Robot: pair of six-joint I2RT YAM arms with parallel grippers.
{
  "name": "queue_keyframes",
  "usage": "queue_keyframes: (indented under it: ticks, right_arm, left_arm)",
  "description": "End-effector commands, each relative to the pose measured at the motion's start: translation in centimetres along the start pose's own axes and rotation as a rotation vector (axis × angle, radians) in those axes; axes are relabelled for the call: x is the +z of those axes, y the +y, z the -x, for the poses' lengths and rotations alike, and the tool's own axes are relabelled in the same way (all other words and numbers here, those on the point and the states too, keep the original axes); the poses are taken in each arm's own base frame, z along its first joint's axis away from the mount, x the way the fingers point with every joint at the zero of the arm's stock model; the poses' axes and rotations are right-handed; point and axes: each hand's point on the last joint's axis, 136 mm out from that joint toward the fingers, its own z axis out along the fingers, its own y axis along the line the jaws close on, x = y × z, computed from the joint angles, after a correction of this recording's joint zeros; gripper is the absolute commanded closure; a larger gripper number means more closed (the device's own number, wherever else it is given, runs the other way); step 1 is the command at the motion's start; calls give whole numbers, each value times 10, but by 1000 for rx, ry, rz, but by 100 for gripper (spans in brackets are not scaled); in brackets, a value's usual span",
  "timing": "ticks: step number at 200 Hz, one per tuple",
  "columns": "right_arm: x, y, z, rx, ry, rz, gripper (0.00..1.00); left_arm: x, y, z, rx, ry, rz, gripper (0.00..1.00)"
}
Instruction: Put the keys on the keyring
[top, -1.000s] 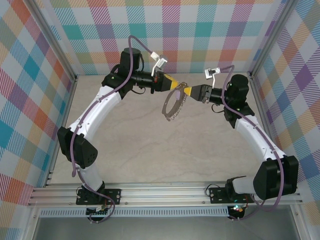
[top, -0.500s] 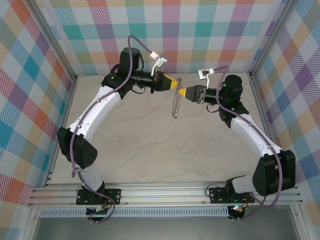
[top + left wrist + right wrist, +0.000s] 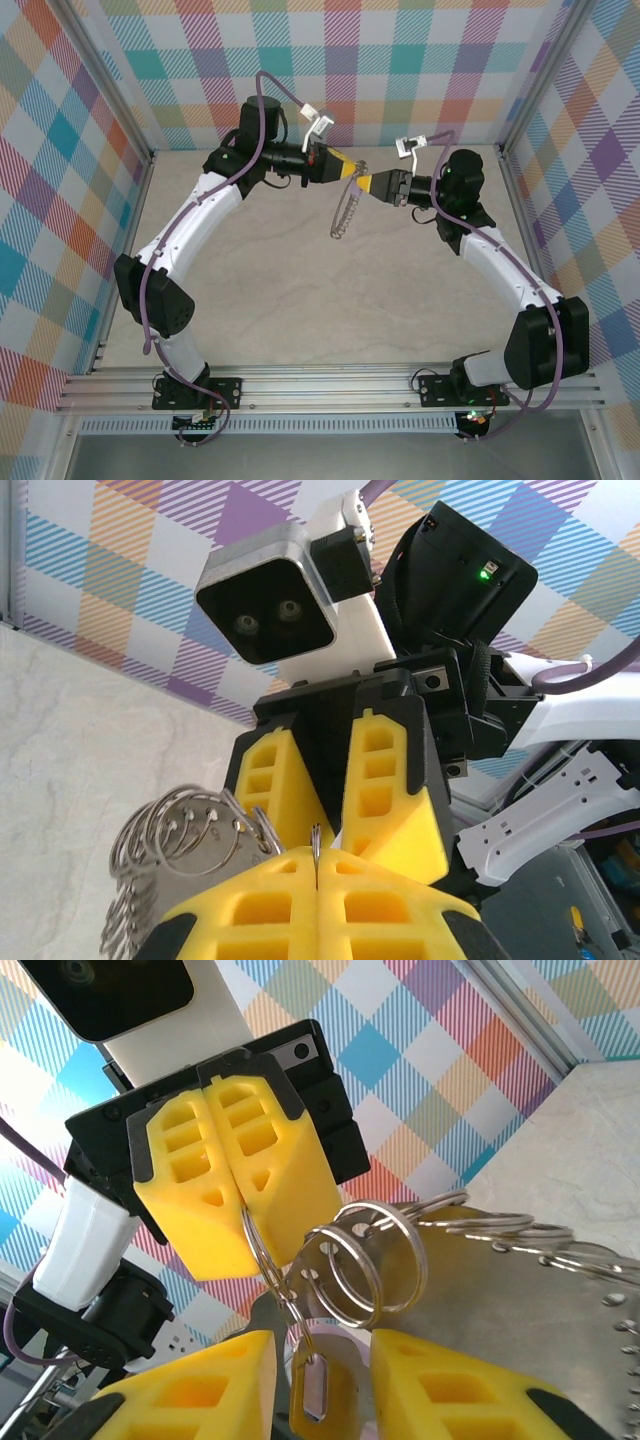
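1. Keyring (image 3: 344,213) hangs in the air between the two arms, above the far middle of the surface (image 3: 300,290). Its wire is pinched in the fully closed left tool (image 3: 352,172).
2. The lilac-headed key (image 3: 318,1375) sits between the fingers of the right tool (image 3: 373,183). That tool stands at a narrow gap, and no firm clamp on the key is visible.
3. To do this step well, I judge that the left tool should keep the wire rigid. The right tool should pinch the key by its head, leaving the hole free, and feed it along the wire in small, straight moves without twisting.
4. The small rings (image 3: 370,1260) crowd just beside the key and could snag it, so the approach needs to be slow.
5. Compared with a second ago, the right tool has come left, closer to the left tool, and its gap has narrowed. The keyring has turned from a broad hoop to nearly edge-on in the top view.
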Motion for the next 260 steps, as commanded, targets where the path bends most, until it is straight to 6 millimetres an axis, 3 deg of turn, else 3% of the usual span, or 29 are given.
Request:
queue_keyframes:
  ticks: [1,53,161,230,242,260]
  right_arm:
    - [3,11,9,-47,-8,36,78]
    - [4,9,7,-37,-5,39,100]
    - [18,5,8,-26,4,49,100]
    - [17,2,3,-14,5,32,100]
    - [14,3,0,-17,2,22,78]
    - [8,6,-5,-34,-4,-4,58]
  left_arm:
    - [-6,-29,16,77,-37,-41,100]
    - [-7,-28,19,78,-54,-27,100]
    - [-5,-26,19,58,-115,4,100]
    - [-9,-16,18,37,-158,76,100]
    - [-10,-13,19,30,-168,97,100]
    - [-12,-7,23,18,-191,138,100]
